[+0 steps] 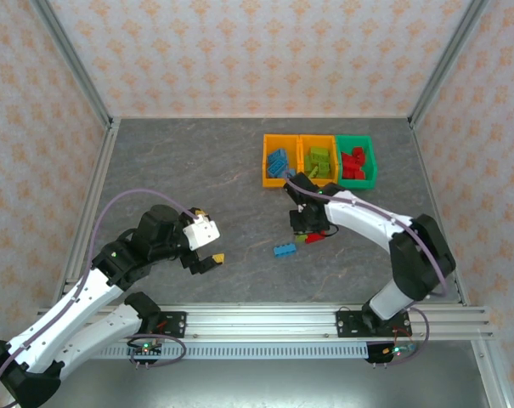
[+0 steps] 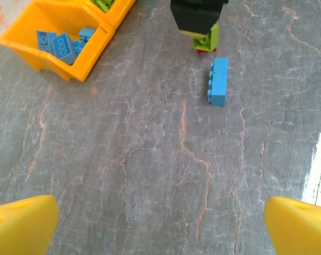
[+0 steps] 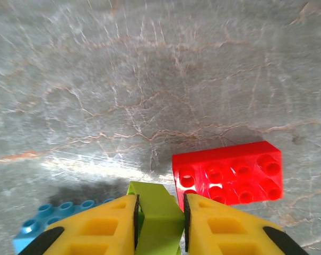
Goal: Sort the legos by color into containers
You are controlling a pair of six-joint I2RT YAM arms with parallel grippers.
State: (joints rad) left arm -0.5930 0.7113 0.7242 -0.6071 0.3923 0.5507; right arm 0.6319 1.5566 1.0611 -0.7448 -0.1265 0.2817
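Observation:
My right gripper (image 3: 160,223) is shut on a lime green lego (image 3: 156,204), pinched between both yellow fingers just above the table. A red lego (image 3: 229,172) lies right beside it, and a blue lego (image 3: 54,212) lies to its other side. From above, the right gripper (image 1: 307,225) sits in front of the containers, with the blue lego (image 1: 284,250) near it. Three containers stand in a row: an orange bin (image 1: 266,161) with blue legos, an orange bin (image 1: 318,138) with green ones, and a green bin (image 1: 373,161) with red ones. My left gripper (image 1: 207,259) is open and holds nothing.
In the left wrist view the blue lego (image 2: 218,81) lies on the grey marbled table ahead of my open left gripper (image 2: 160,228), and the orange bin (image 2: 49,61) with blue legos is at the upper left. Metal frame posts and papered walls border the table.

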